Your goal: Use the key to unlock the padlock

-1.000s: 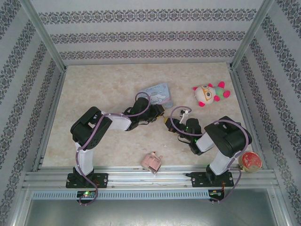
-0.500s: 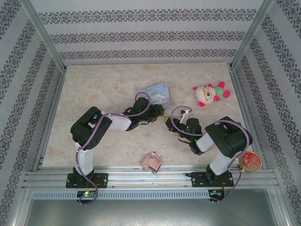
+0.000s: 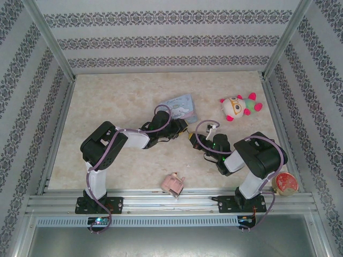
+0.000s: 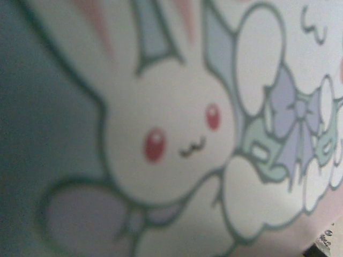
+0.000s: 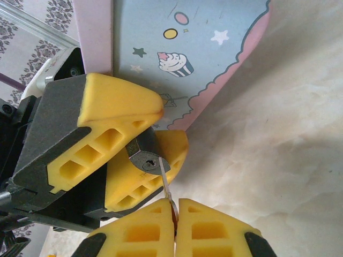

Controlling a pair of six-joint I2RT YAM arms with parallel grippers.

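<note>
Unmoved, right pincer (image 5: 176, 206) pinching key (image 5: 165, 184) at padlock (image 5: 146, 158)

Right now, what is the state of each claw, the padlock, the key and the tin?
left claw: shut on the padlock
right claw: shut on the key
padlock: gripped; shackle hidden, locked or not unclear
key: tip at the keyhole, not inserted
blue cartoon tin: lying flat
</note>
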